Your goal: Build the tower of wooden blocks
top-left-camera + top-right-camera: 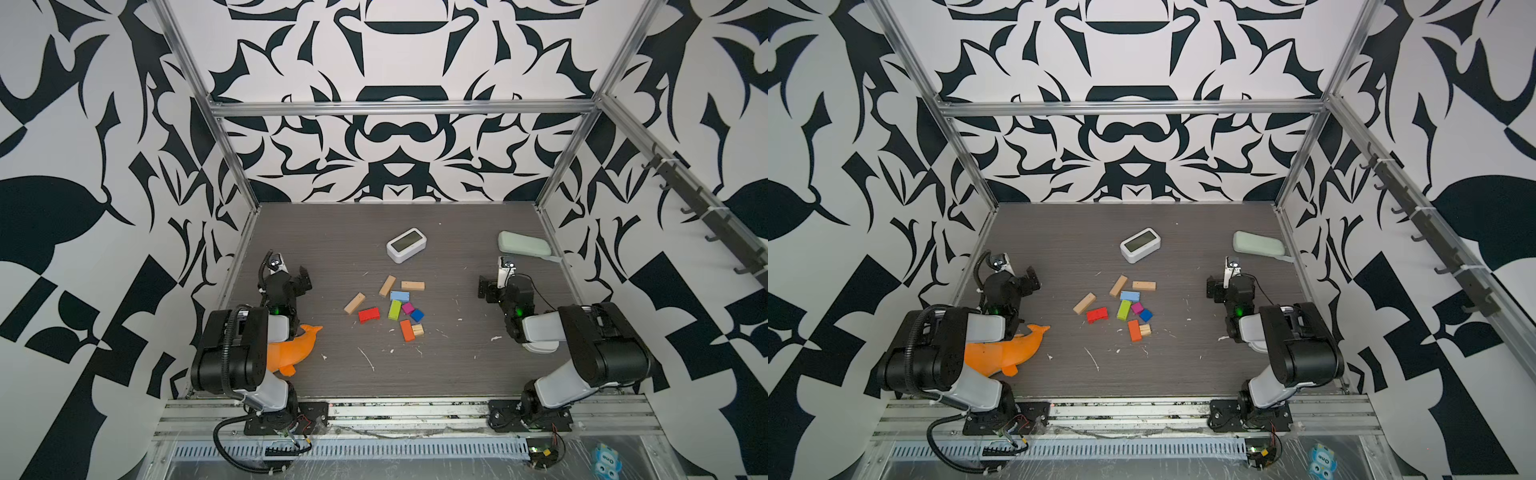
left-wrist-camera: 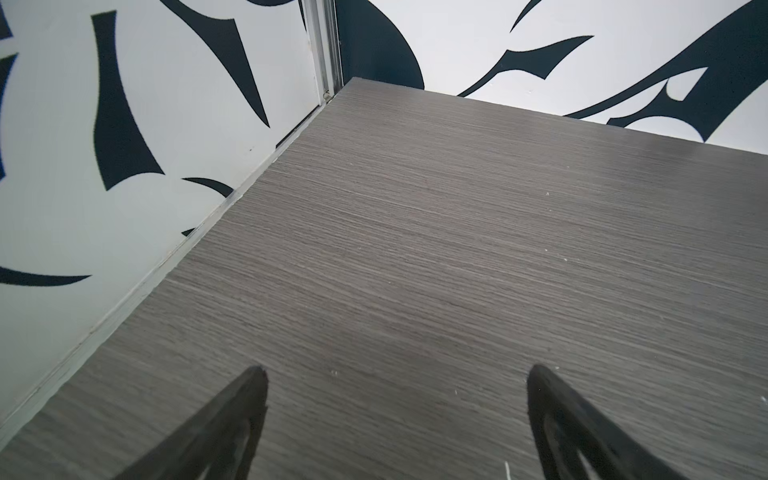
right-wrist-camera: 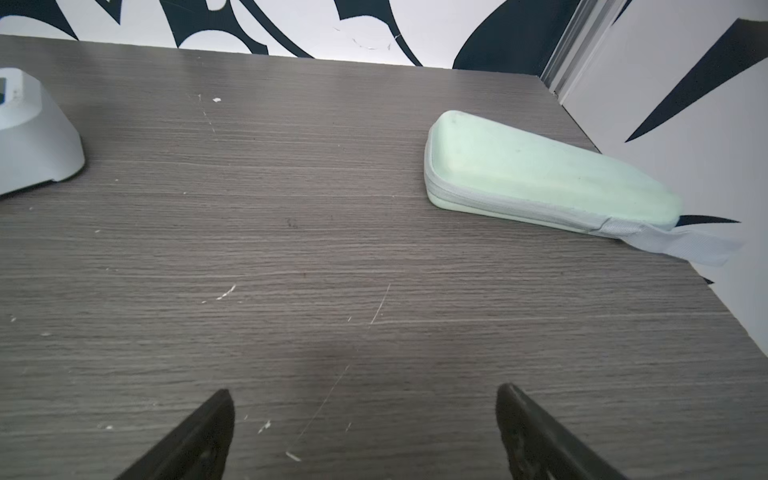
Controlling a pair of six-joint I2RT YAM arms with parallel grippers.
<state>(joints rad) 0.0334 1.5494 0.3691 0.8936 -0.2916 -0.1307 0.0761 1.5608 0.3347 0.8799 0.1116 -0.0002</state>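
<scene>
The wood blocks lie loose and flat in the middle of the table in both top views, none stacked. Three tan bars [image 1: 387, 285] [image 1: 412, 285] [image 1: 354, 303] sit around a light blue bar [image 1: 400, 296], a red bar [image 1: 369, 314], a lime green bar [image 1: 395, 309], a magenta cube [image 1: 407, 308], a dark blue cube [image 1: 417, 315], an orange bar [image 1: 407, 330] and a tan cube [image 1: 418, 330]. No tower stands. My left gripper [image 1: 304, 280] [image 2: 397, 374] is open over bare table, left of the blocks. My right gripper [image 1: 484, 287] [image 3: 363, 395] is open, right of them.
A white digital clock [image 1: 406, 245] stands behind the blocks. A mint green zip case [image 3: 540, 178] lies at the back right by the wall. An orange dolphin toy [image 1: 291, 349] lies partly under my left arm. Patterned walls close in three sides.
</scene>
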